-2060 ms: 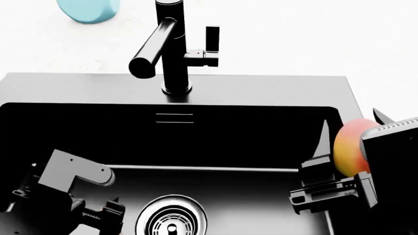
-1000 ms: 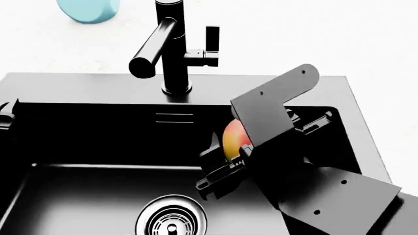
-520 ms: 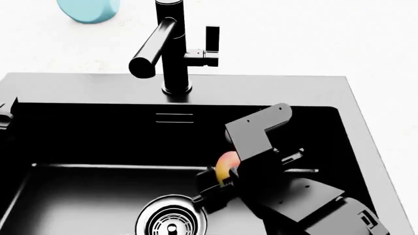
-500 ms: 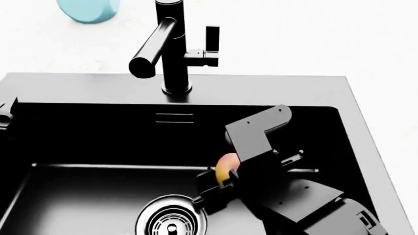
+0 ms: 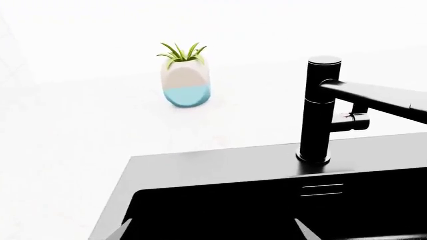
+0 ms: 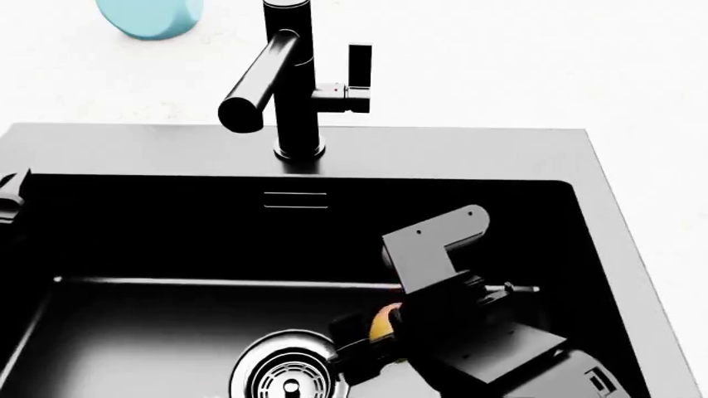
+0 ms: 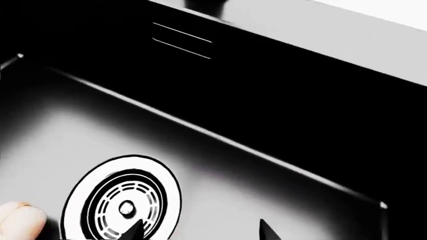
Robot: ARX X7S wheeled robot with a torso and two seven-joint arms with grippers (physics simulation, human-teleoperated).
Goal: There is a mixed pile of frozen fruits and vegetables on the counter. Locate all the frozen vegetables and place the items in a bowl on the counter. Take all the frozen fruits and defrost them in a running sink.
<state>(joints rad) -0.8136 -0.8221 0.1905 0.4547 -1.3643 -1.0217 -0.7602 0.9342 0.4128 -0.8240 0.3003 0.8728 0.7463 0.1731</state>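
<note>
Mango [image 6: 385, 322] low in the black sink [image 6: 133, 145], just right of the round chrome drain [image 6: 290, 373] and close against the right arm; only a sliver of orange-yellow visible from the head camera, so cannot tell whether resting on the basin floor or just above it. In the right wrist view, the pale blushed lump [image 7: 20, 221] off to one side of the drain, outside the fingers, is another piece; the mango is between them. Right gripper [image 7: 200, 232] with its two dark tips spread wide over the basin floor, holding the mango. Left gripper [image 5: 212, 232] up by the sink's left rim, dark tips likewise apart but holding nothing. Judged about one step short on the fruit half: fruit held in the basin, but no stream visible at the black faucet [image 6: 290, 83], so probably tap yet to be turned on. Nothing to go on for the vegetable half, with no bowl, zucchini or sweet potato in any view. By count: one mango, one other piece, one sink, one drain, one faucet with one side lever, one light-blue planter [image 5: 186, 80] on the white counter [image 6: 553, 66] far left of the faucet, two grippers.
</note>
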